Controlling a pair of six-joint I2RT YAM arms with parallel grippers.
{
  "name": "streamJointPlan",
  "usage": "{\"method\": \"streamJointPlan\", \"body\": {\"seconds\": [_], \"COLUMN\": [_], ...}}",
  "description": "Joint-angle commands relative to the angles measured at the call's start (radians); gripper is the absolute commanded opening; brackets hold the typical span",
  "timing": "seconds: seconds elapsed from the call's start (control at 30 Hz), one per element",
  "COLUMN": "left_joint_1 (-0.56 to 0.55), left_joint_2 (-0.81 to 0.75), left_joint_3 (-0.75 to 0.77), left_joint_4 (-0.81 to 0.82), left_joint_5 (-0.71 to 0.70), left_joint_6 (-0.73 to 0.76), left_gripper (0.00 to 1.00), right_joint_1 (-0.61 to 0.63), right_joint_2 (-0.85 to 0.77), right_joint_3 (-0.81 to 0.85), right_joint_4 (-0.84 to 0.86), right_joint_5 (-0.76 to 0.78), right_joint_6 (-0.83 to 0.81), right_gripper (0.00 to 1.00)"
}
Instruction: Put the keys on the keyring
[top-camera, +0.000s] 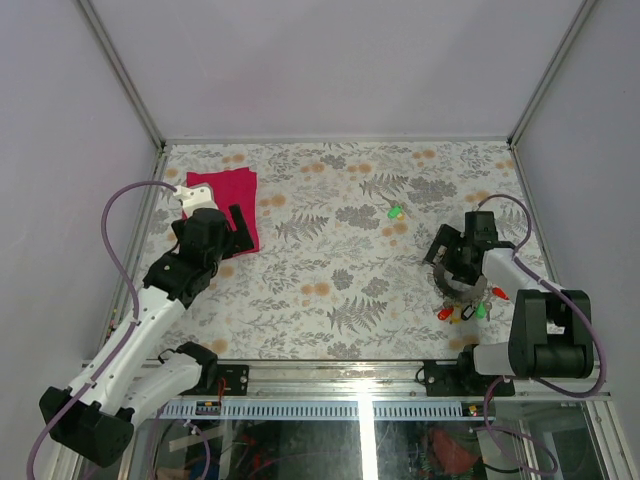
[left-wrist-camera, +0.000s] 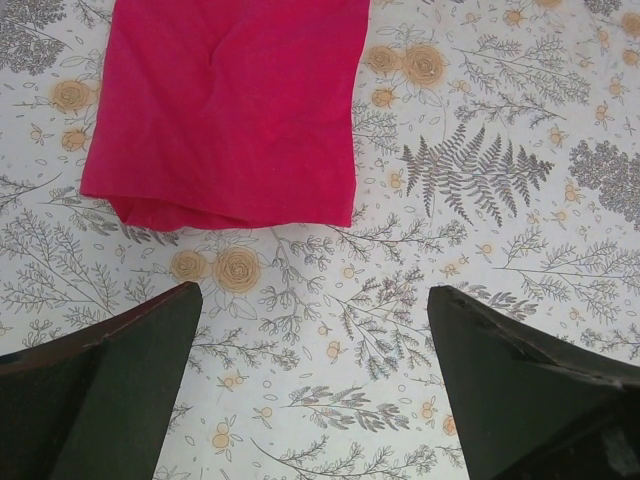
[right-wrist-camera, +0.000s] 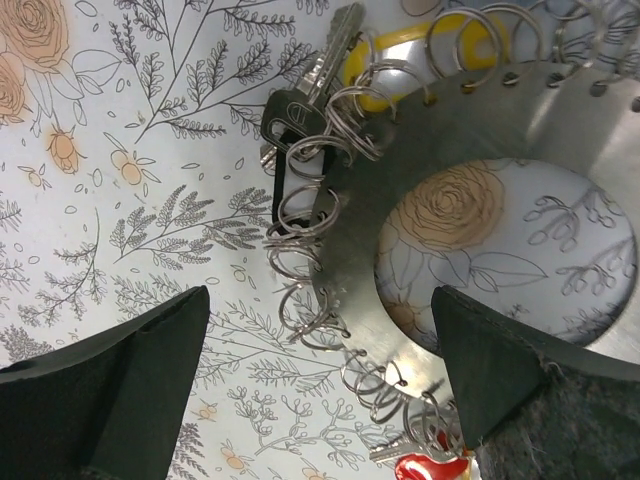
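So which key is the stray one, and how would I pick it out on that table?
Start at the flower-patterned table, then find the grey keyring on its right side, near the front edge. Farther back and to the left of it, toward the table's middle, lies a small green-headed key. It lies alone on the pattern, while the other coloured keys cluster at the ring's rim.

Top view, clock from table (top-camera: 330, 300) centre. Wide bare lane runs 12 to 6 o'clock. Pink cloth (top-camera: 225, 190) lies flat at 10 o'clock, left gripper (left-wrist-camera: 315, 300) at its edge. Lone green key (top-camera: 396, 212) at 1 o'clock. Right gripper (right-wrist-camera: 320, 300) crowds 4 o'clock, low over keyring (right-wrist-camera: 520, 130); keys (top-camera: 462, 312) fringe near rim.
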Motion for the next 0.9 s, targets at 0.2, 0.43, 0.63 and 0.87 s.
{"method": "streamJointPlan", "body": {"seconds": [0.2,0.43,0.63,0.87], "left_joint_1": [-0.004,-0.002,-0.003,-0.002], "left_joint_2": [-0.012,-0.005,0.007,0.015], "left_joint_3": [0.016,0.017,0.023,0.025], "left_joint_4": [-0.006,-0.005,-0.003,0.001], "left_joint_5": [-0.036,-0.026,-0.021,-0.012], "left_joint_6": [0.021,0.027,0.026,0.028], "left_gripper": [1.00,1.00,1.00,1.00], "right_joint_1": [-0.008,-0.001,0.090,0.312], "right_joint_2": [0.065,0.016,-0.038,-0.054], "right_joint_3": [-0.009,-0.044,-0.090,-0.133], "right_joint_4": [0.100,0.093,0.109,0.217], "right_joint_5": [-0.163,-0.252,-0.244,-0.185], "right_joint_6": [-0.022,-0.024,0.039,0.213], "right_gripper": [0.99,0.96,0.94,0.92]}}
